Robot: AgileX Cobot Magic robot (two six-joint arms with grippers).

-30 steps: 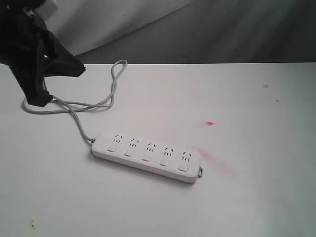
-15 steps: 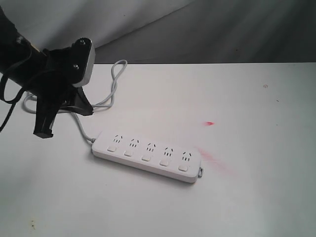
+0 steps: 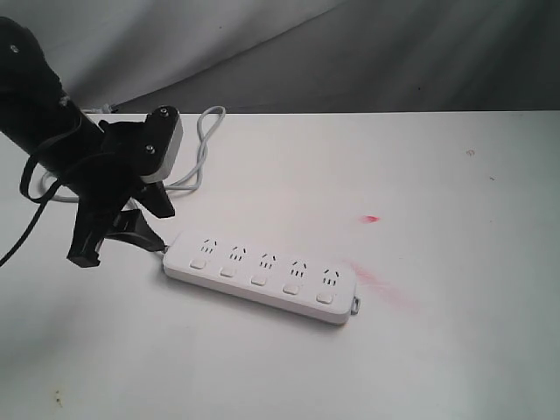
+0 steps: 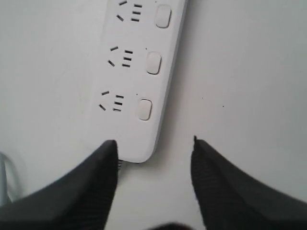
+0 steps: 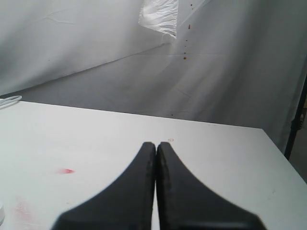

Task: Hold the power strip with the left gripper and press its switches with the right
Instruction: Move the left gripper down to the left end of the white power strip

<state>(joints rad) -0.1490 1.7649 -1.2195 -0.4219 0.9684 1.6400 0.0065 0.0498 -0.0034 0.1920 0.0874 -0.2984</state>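
Observation:
The white power strip (image 3: 262, 277) lies flat on the table, its five switches (image 3: 258, 280) in a row along its near side; its grey cord (image 3: 201, 149) loops off to the back left. My left gripper (image 3: 118, 241) hangs open just off the strip's cord end, nothing between its fingers. In the left wrist view the strip (image 4: 139, 72) shows three switches (image 4: 144, 109) and its rounded end sits just beyond the left gripper (image 4: 154, 143), nearer one finger. My right gripper (image 5: 156, 145) is shut and empty, seen only in the right wrist view, over bare table.
Red smears (image 3: 381, 282) and a small red spot (image 3: 372, 219) mark the white table (image 3: 455, 350) right of the strip. A grey backdrop cloth (image 3: 367, 52) hangs behind the table's far edge. The table's right edge (image 5: 283, 163) shows in the right wrist view.
My left arm has swung down and to the right from the back left corner, bringing its open gripper to the strip's cord end. The strip has not moved.

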